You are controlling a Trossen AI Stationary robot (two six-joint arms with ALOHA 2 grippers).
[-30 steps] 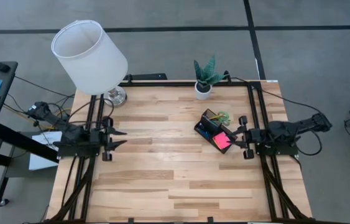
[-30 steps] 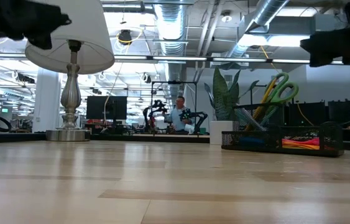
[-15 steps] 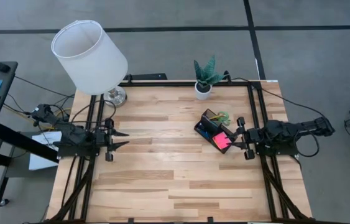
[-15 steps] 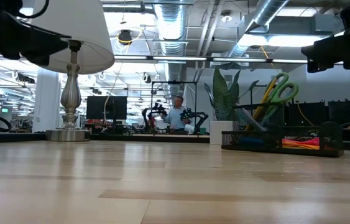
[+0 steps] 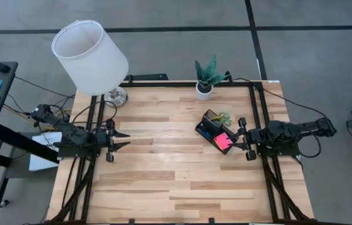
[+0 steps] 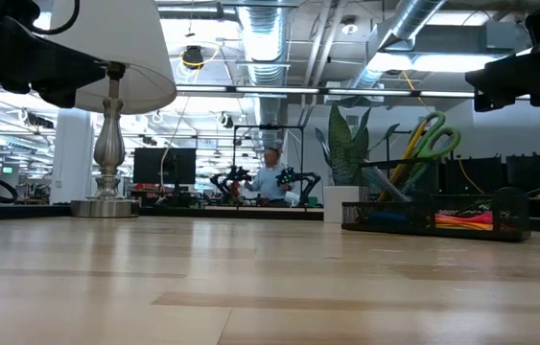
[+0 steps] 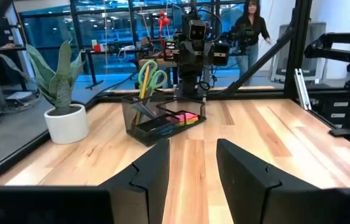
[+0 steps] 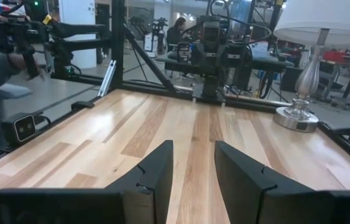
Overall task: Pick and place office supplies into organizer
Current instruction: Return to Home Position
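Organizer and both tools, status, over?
Left tool open, empty, at left edge. Right tool open, empty, close beside organizer. Green scissors, pink sticky pad inside. Lamp and plant stand apart.

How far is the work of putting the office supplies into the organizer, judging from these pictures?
Nearly finished, it seems. Done: the organizer holds the green-handled scissors and the pink sticky-note pad; no loose supply shows on the table. In hand: nothing; the left gripper and the right gripper are open and empty, at opposite table edges. Left: probably only parking the arms.
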